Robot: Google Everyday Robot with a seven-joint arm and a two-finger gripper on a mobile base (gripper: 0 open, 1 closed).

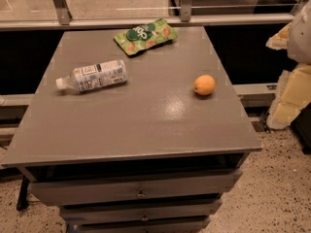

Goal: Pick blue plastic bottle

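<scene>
The blue plastic bottle (92, 76) lies on its side on the left part of the grey cabinet top (141, 115). It is clear, with a white cap pointing left and a white and pale-blue label. My gripper (293, 67) shows as a pale and yellow shape at the right edge of the view, beyond the cabinet's right side. It is far from the bottle and touches nothing on the top.
A green snack pouch (145, 35) lies flat near the back edge. A small orange fruit (204, 85) sits on the right part. Drawers (141, 193) are under the front edge. A metal rail and glass (146, 19) run behind the cabinet.
</scene>
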